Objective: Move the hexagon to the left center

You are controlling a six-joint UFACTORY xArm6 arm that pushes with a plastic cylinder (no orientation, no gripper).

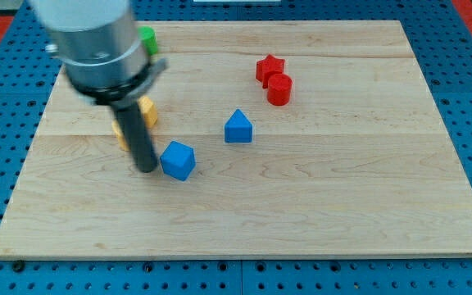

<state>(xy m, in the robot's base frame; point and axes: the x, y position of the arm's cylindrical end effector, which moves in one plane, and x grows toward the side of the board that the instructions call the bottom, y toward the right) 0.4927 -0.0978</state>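
Observation:
My tip rests on the wooden board at the view's centre left, just left of a blue cube and almost touching it. A yellow block sits right behind the rod, above the tip, and is partly hidden. More yellow shows left of the rod. I cannot tell its shape, nor whether it is a second block. A blue triangular block lies right of the cube. I cannot tell which block is a hexagon.
A red star and a red cylinder sit close together at the upper right of centre. A green block shows at the top left, mostly hidden by the arm's grey body.

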